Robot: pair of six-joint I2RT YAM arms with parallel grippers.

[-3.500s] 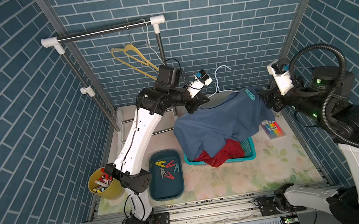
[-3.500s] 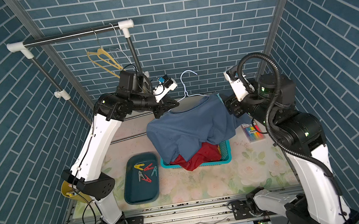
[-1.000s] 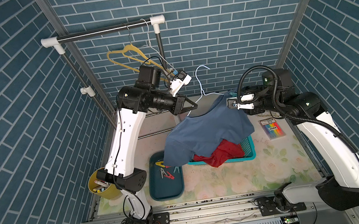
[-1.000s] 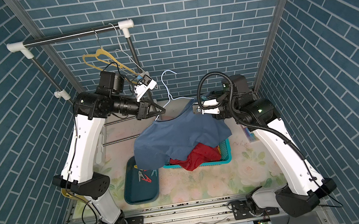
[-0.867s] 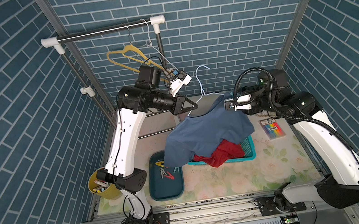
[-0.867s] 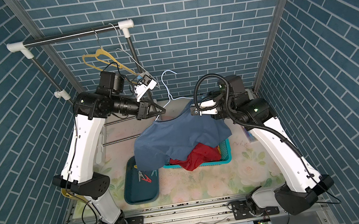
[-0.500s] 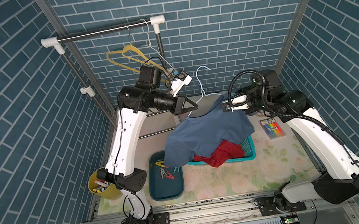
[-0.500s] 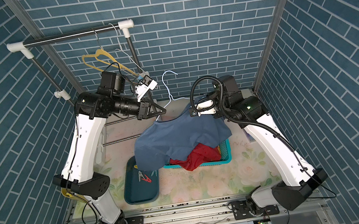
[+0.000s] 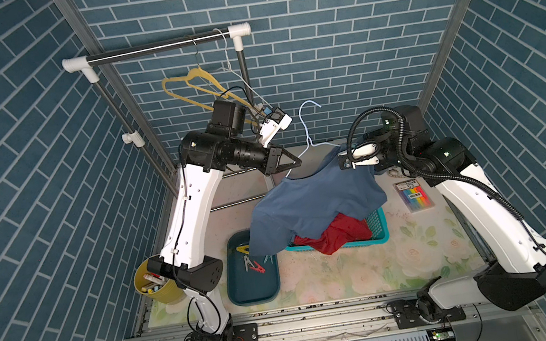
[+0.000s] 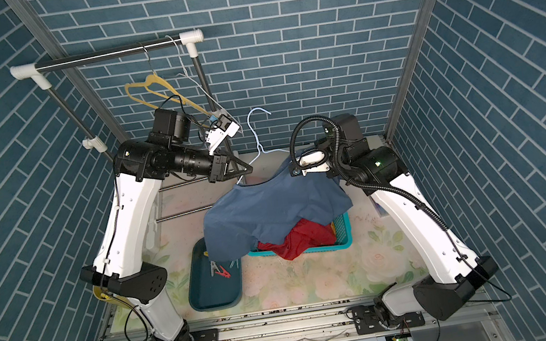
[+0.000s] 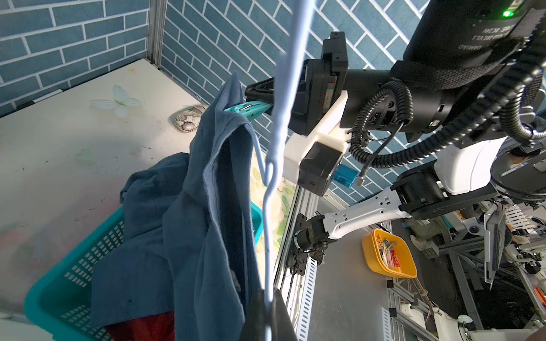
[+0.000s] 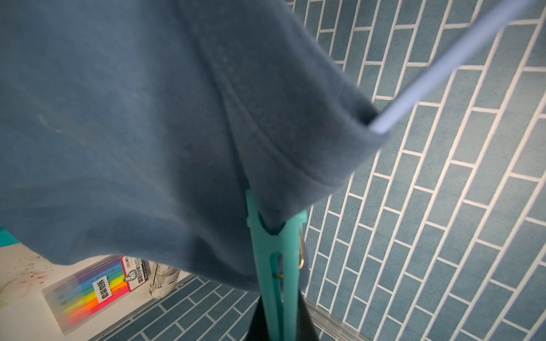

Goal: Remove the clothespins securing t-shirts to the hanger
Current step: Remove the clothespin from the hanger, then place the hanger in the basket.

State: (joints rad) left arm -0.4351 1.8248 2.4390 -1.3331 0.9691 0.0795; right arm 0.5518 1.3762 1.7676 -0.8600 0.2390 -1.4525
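A teal basket sits mid-table, with a dark tray at its 9 o'clock and a box of coloured markers at its 2 o'clock. A yellow cup stands at 9 o'clock of the tray. A clothes rail carrying a yellow hanger rises at 11 o'clock of the scene. The slate blue t-shirt drapes over the basket and the tray's far corner, covering part of the loose clothespins lying there.

The left gripper is clamped on the pale blue wire hanger — the wire runs up between its fingers. The right gripper is closed on the tail of a teal clothespin, whose mouth sits around a fold of the shirt's shoulder at the hanger's 3 o'clock end.

The shirt hangs bunched and lopsided — its lower part lies in the basket over a dark red t-shirt.
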